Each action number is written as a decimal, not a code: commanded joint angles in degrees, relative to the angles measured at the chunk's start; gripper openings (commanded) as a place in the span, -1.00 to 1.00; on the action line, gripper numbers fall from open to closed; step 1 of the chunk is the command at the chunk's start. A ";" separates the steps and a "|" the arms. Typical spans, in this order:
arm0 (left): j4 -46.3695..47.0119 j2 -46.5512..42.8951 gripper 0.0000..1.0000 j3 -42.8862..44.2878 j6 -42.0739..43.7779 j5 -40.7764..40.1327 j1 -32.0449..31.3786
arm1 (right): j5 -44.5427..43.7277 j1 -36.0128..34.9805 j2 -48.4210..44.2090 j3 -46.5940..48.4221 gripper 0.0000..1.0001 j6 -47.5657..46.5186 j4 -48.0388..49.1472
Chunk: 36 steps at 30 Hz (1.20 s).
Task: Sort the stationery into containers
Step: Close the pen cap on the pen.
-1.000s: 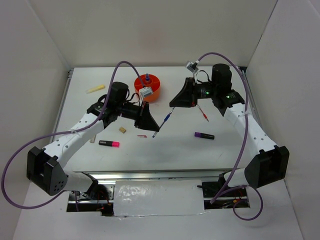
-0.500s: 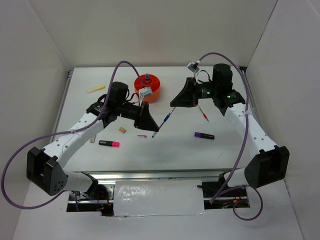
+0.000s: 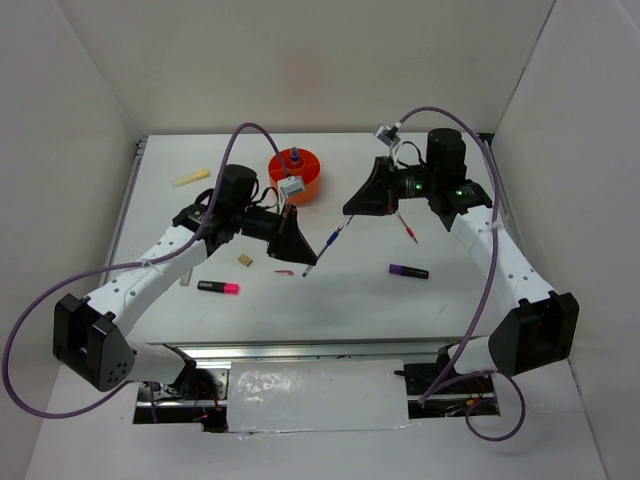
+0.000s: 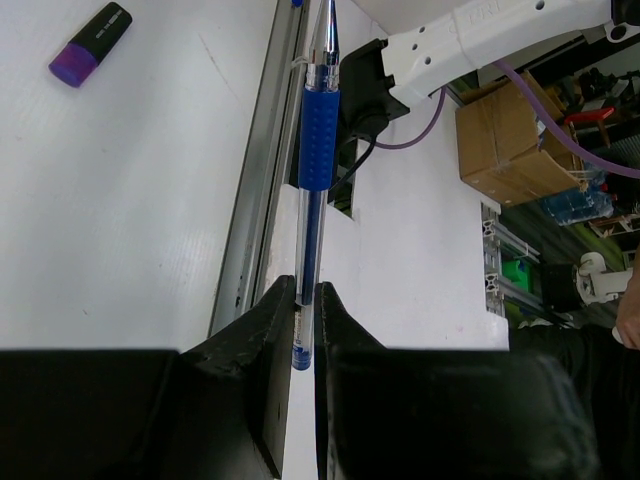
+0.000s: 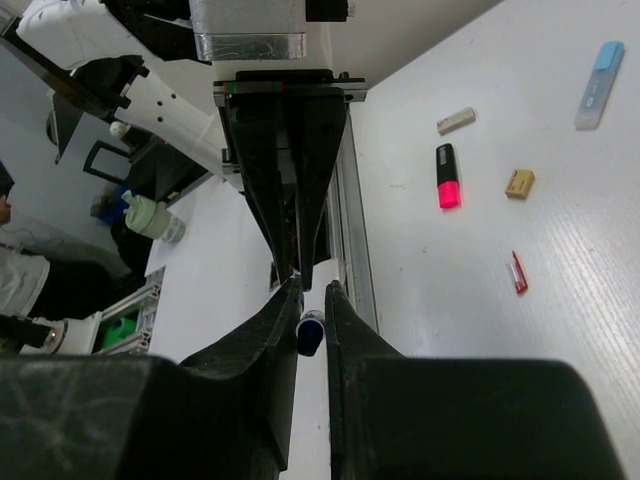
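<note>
One thin clear-barrelled blue pen (image 3: 333, 238) hangs in the air between the two arms. The left gripper (image 3: 300, 250) is clamped narrowly on its lower end, and the right gripper (image 3: 352, 208) is pinched on its upper end.

Just behind the left gripper stands one round orange plastic pot (image 3: 305, 187) with one blue-capped clear bottle (image 3: 295, 157) upright inside. Beside the right gripper, on its outer side, lies one thin red pen (image 3: 407, 228) on the table (image 3: 350, 300), and nearer the bases lies one purple-black marker (image 3: 408, 271). Near the left gripper are one small tan eraser (image 3: 244, 260) and one tiny red piece (image 3: 284, 272). One pink-black highlighter (image 3: 218, 287) lies further towards the bases. One yellow stick (image 3: 192, 178) sits well apart, out at the far left.

The left wrist camera shows the pen's ribbed blue grip (image 4: 316, 140) running away from the closed fingers (image 4: 275, 330). The right wrist camera shows the left gripper's fingers facing it, and one pale blue strip (image 5: 598, 70) and one whitish block (image 5: 456, 120), which I cannot make out from above.
</note>
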<state>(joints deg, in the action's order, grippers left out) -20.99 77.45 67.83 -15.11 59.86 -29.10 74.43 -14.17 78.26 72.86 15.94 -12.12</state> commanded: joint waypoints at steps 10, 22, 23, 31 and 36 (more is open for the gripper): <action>-0.71 -0.02 -1.00 2.57 2.10 0.00 -0.52 | 1.33 -2.88 -1.53 -0.79 -1.00 -0.04 1.31; -0.72 -0.55 -1.00 1.78 2.11 -0.18 -0.08 | 2.56 -1.38 -1.44 -0.26 -1.00 0.67 1.48; -0.80 -0.72 -1.00 1.69 2.11 -0.18 -0.08 | 2.47 -1.47 -1.62 -0.70 -1.00 0.75 1.83; -0.72 -0.46 -1.00 1.95 1.93 0.09 0.10 | 2.38 -1.73 -2.06 -1.05 -1.00 1.19 2.19; -0.72 -0.28 -1.00 2.56 2.02 0.17 0.10 | 2.03 -1.91 -1.79 -1.58 -1.00 1.10 2.10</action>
<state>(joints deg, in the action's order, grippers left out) -22.79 77.49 67.92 -13.65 58.81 -29.28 75.68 -15.97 78.15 71.61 16.91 -11.68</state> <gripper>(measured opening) 0.223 0.193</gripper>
